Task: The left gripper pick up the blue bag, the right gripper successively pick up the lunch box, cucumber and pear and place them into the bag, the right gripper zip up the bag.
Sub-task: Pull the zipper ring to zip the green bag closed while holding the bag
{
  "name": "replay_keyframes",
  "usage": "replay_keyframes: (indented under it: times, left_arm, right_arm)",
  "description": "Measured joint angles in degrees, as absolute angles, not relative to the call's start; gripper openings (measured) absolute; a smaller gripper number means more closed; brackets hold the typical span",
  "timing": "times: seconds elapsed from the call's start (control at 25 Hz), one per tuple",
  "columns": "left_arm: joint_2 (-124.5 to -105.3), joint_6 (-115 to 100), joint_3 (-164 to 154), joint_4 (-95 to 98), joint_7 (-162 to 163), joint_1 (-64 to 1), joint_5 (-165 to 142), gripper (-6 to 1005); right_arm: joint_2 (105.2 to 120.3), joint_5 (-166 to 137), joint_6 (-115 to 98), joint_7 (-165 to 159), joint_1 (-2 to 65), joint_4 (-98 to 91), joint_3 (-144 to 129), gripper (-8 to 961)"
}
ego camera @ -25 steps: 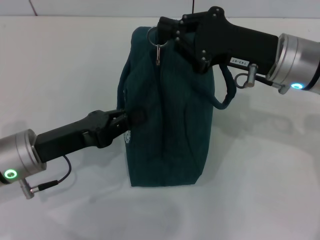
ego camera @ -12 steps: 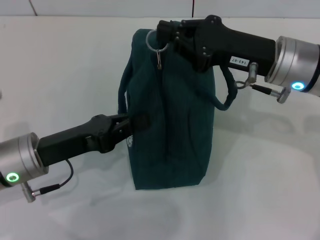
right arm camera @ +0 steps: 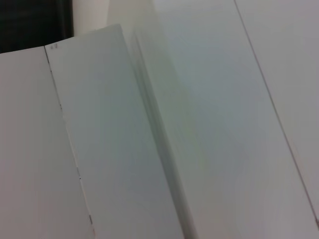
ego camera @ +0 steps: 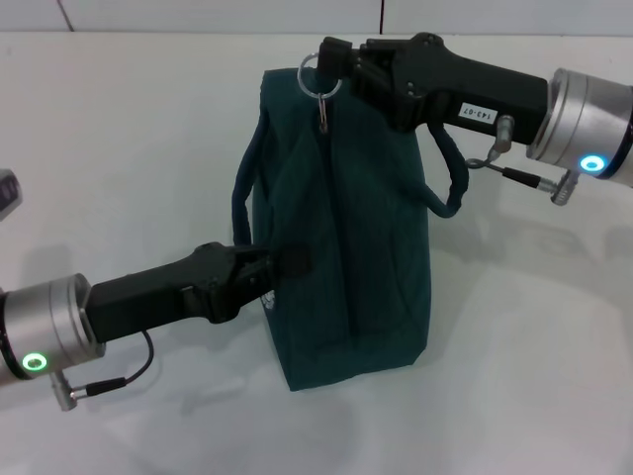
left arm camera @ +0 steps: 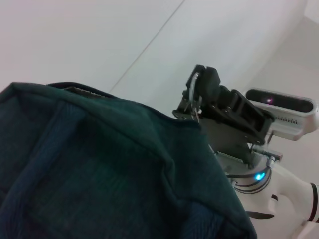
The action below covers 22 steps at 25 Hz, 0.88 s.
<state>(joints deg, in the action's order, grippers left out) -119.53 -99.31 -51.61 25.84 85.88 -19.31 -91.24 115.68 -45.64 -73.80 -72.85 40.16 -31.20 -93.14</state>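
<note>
The blue bag (ego camera: 366, 228), dark teal cloth, stands upright in the middle of the white table (ego camera: 534, 336). My left gripper (ego camera: 287, 263) is shut on the bag's near left side, about halfway up. My right gripper (ego camera: 331, 61) is at the bag's top far corner, shut on the metal zip ring (ego camera: 313, 77), with the zip pull hanging below it. The bag's top looks closed. The left wrist view shows the bag's cloth (left arm camera: 89, 174) close up and the right gripper (left arm camera: 199, 94) holding the ring beyond it. The lunch box, cucumber and pear are out of view.
A bag handle loop (ego camera: 450, 188) hangs out on the right side under my right arm. A small grey object (ego camera: 6, 190) shows at the left edge of the head view. The right wrist view shows white surfaces and a black thing at the top left.
The bag has shifted to the right and nearer. My left gripper has moved right and down with it. My right gripper and the zip ring have moved slightly right.
</note>
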Motion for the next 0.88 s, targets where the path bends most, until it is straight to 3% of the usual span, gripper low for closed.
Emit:
replay_keyframes:
  times: [0.88]
  left_arm:
    - [-119.41,-102.08,-51.59,25.84,83.36,-17.47,-90.99,48]
  right_arm:
    - [115.94,-45.60,-71.39,-73.03,40.26,-29.11,-92.03,8]
